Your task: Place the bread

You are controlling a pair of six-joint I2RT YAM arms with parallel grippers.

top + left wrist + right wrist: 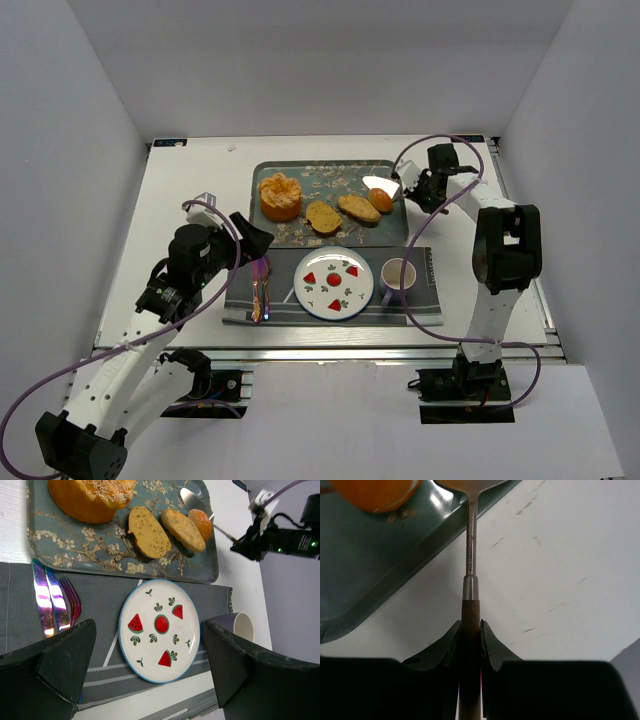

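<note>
Overhead, the one relation that matters is between the cake server and the bread on the patterned tray [330,175]. The right gripper [425,185] is clamped on the cake server's wooden handle. Its shaft runs towards 9 o'clock, and the blade sits over the tray's right edge.

Three pieces lie in a row rising slightly from 8 to 2 o'clock: a flat slice [323,216], an oval roll [358,207] and a small bun [381,199]. The bun is the nearest piece, just beside the blade at its 6 o'clock; whether they touch cannot be told. The roll's long axis runs from 10 to 4 o'clock.

A watermelon-print plate [310,295], probably the destination, lies at 7 o'clock from the bun. The left gripper [150,655] hovers near the plate with its jaws wide apart and holds nothing. The right arm is plainly the closer to the bread.
</note>
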